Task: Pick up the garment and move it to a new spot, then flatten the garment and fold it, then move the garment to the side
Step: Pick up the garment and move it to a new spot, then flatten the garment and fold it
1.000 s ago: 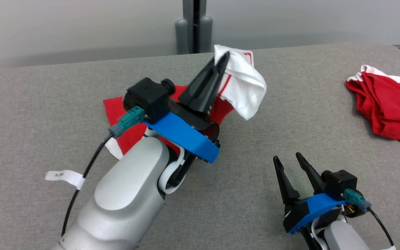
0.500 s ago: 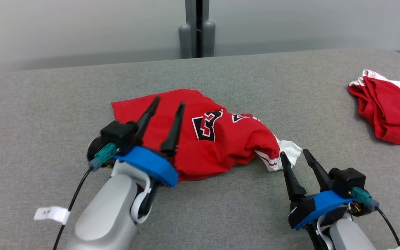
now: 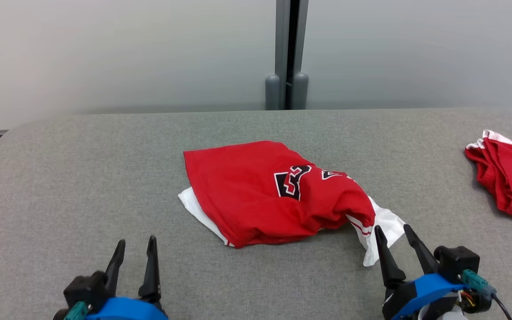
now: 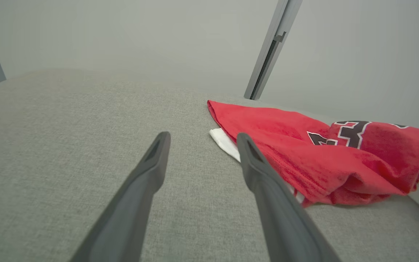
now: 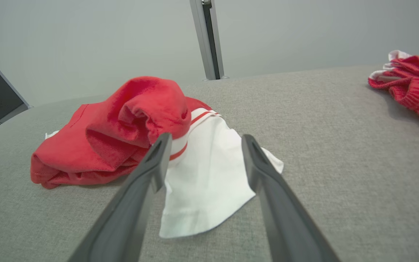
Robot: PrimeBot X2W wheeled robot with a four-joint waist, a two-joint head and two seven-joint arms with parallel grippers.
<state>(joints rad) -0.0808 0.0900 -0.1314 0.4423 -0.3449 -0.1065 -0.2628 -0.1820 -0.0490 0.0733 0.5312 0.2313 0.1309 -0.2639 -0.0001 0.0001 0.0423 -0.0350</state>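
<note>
1. Your bench: grey fabric top with rounded corners. A pale wall and a grey post stand behind its far edge.
2. The garment: a red jersey lying loose around the middle of the bench. Its left part is fairly flat, its right part humped and creased.
3. A second red garment: a crumpled heap at the right edge, well apart from the first.
4. Your left end effector: at the near edge toward the left corner, fingers spread and released. It's clear of the garment, which sits ahead and to the right in the left wrist view.
5. Your right end effector: at the near edge toward the right corner, fingers spread and released.
6. The white sleeve: red-striped, sticking out of the garment's right end, flat on the bench. In the right wrist view it lies between the spread fingers. Can't tell if the tips touch it.
7. A white strip: pokes out from under the garment's left side.
8. The number print: black and white, on top, partly lost in a crease.
</note>
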